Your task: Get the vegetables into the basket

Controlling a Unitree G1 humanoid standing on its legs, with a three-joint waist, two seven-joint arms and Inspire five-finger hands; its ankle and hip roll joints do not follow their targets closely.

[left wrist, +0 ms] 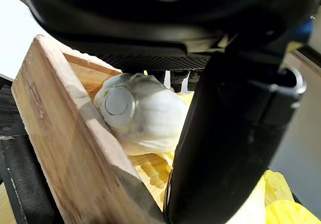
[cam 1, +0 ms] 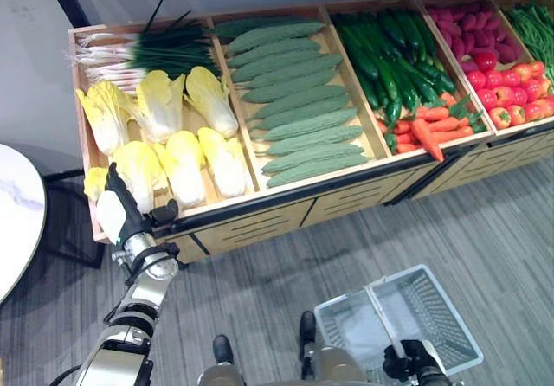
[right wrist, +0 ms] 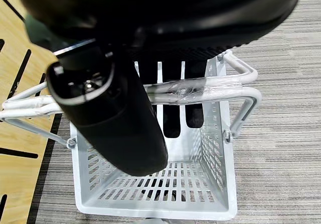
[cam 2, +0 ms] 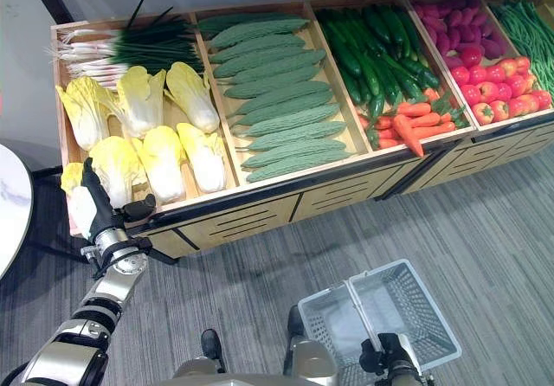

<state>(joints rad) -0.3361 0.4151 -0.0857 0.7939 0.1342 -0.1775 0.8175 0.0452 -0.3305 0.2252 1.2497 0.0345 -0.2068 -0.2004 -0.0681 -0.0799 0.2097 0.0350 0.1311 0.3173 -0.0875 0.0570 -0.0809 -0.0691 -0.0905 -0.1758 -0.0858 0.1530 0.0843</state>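
Observation:
Pale yellow napa cabbages (cam 1: pixel 177 135) fill the left bin of the wooden produce stand (cam 1: pixel 286 200). My left hand (cam 1: pixel 117 209) stands at that bin's front left corner with its fingers straight, over a small cabbage (left wrist: pixel 140 118) that lies against the wooden wall (left wrist: pixel 65 133). The thumb (left wrist: pixel 225 133) hangs in front of that cabbage, and I see no grip on it. My right hand (cam 1: pixel 407 360) is low at the right, shut on the handle (right wrist: pixel 200 91) of a white plastic basket (cam 1: pixel 450 334). Nothing lies inside the basket (right wrist: pixel 165 184).
Other bins hold spring onions (cam 1: pixel 147 53), ridged light green gourds (cam 1: pixel 294 100), dark cucumbers (cam 1: pixel 389 57), carrots (cam 1: pixel 424 126) and red apples (cam 1: pixel 511 92). A round white table (cam 1: pixel 13 213) stands at the far left. Grey carpet (cam 1: pixel 485 230) spreads before the stand.

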